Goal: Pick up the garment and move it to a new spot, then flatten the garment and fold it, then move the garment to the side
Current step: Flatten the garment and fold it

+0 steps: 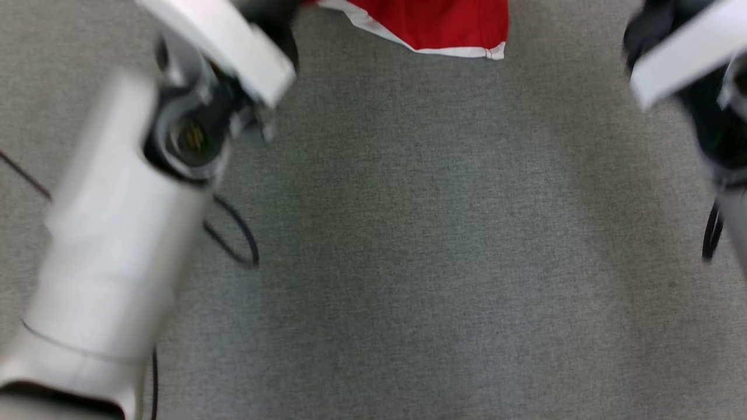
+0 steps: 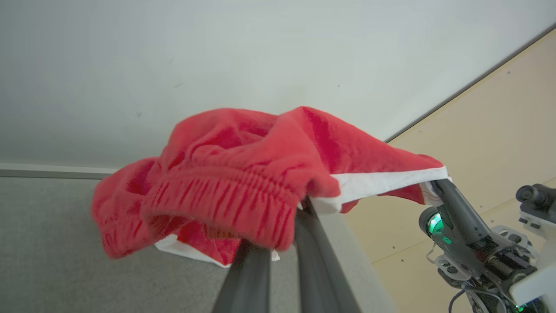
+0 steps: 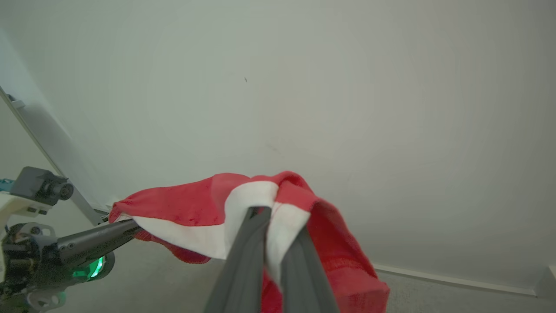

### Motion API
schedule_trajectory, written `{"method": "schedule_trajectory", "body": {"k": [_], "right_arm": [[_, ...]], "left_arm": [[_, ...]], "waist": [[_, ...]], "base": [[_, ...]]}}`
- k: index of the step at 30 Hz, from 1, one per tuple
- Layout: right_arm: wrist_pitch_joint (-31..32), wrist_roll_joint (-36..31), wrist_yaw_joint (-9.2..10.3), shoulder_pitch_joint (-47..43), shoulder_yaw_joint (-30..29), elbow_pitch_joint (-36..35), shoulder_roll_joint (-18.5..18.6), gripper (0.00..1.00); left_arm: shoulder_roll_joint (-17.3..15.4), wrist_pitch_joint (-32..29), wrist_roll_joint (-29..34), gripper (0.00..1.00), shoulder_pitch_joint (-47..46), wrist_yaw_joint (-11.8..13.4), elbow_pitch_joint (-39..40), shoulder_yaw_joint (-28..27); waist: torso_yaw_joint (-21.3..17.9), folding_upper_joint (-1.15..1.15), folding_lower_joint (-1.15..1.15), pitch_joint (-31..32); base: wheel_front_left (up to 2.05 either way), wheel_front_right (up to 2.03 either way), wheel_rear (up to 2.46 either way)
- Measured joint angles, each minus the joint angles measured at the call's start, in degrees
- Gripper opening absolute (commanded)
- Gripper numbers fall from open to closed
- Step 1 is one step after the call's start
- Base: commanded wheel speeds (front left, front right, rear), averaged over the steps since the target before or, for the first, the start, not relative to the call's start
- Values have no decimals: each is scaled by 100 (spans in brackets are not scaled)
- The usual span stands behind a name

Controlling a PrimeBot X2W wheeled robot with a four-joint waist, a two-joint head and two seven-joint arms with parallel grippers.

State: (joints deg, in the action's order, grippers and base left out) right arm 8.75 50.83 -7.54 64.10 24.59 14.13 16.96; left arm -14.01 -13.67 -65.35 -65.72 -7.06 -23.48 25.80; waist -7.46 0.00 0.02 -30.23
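**A:** Where are the red shorts point(image 2: 243, 174)?

**B:** Aloft over the carpet floor point(image 1: 408, 233). The left end effector point(image 2: 282, 256) pinches the waistband point(image 2: 226, 191), and the right end effector point(image 3: 276, 230) pinches the white hem point(image 3: 243, 204).

**A:** Advice?

**B:** Spread the arms evenly, then lower the dangling edge first.

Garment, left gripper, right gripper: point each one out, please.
garment point(image 2: 234, 182): left wrist view, on the gathered red waistband.
left gripper point(image 3: 130, 226): right wrist view, jaws' tip at white trim.
right gripper point(image 3: 271, 219): right wrist view, jaws' tip in white trim.

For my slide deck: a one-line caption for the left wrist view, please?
Left gripper and right gripper hold a red, white-trimmed garment between them above grey carpet.
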Motion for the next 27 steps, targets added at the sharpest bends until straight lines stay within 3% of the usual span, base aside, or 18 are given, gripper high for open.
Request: {"method": "schedule_trajectory", "body": {"k": [9,14,27], "right_arm": [[-312,660,0,-2759,838,-1202,1312,0],[-377,739,-1,-4103,902,-1567,1923,0],[-261,1032,-1,-7185,286,-2225,2697,0]], "left_arm": [[-623,493,-328,0,2455,-24,1262,1134],[-942,951,-352,0,3609,-24,1757,1624],[-1240,1683,-748,0,6219,65,2326,2299]], "waist": [[78,0,-2,608],[149,0,-3,1057],[291,0,-5,2375]], "base": [[0,0,0],[0,0,0],[0,0,0]]}}
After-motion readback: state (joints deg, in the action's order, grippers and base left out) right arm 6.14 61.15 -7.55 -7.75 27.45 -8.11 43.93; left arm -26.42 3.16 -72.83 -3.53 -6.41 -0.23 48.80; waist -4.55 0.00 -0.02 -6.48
